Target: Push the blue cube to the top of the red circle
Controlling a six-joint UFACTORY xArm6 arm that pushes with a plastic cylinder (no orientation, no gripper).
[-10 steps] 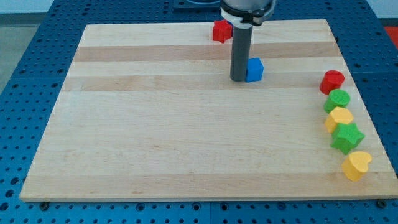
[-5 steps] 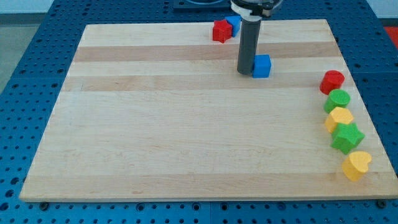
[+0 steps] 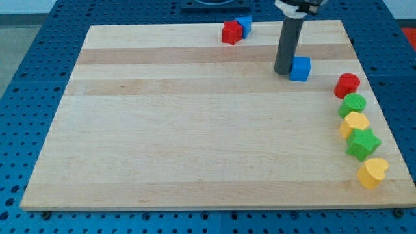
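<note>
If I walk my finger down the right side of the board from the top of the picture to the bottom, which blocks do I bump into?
Red circle → green circle → yellow block → green star-like block → yellow heart.

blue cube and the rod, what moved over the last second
My tip pushed the blue cube toward the view's right, closer to the red circle, with the tip touching the cube's left side. The red block and small blue block at the top, and the column at the right, stayed put.
</note>
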